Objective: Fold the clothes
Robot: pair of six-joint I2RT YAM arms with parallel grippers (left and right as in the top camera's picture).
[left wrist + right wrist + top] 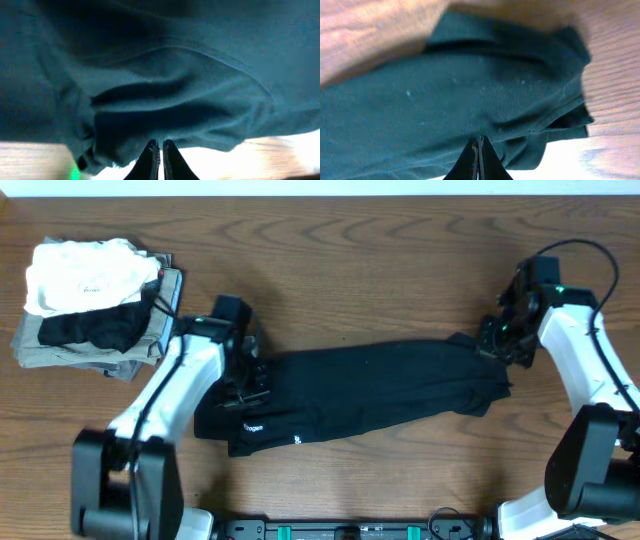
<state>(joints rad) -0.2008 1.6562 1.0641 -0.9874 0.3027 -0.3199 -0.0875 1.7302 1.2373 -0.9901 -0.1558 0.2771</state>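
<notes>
Cloth lies across the middle of the wooden table (350, 270): the black T-shirt (360, 395), gathered into a long, rumpled band that runs from my left claw (248, 380) to my right claw (497, 340). The band slopes a little, with its left end nearer my base and its right end farther off. Small white print marks (255, 426) show near the left end.

My left claw sits at that left end, its fingers pressed together. In my left wrist view the tips meet the lower edge of a hanging fold of dark fabric, with pale wood below. Whether any cloth is nipped between them I cannot tell.

My right claw is at the shirt's right end, fingers likewise pressed together. The wrist view there shows the tips against the edge of the folded layers, speckled with lint. Again I cannot tell if fabric is caught.

Well apart, at the table's far left corner, a white folded garment (85, 270) tops a dark piece (90, 330) and grey folded garments (60, 352).
</notes>
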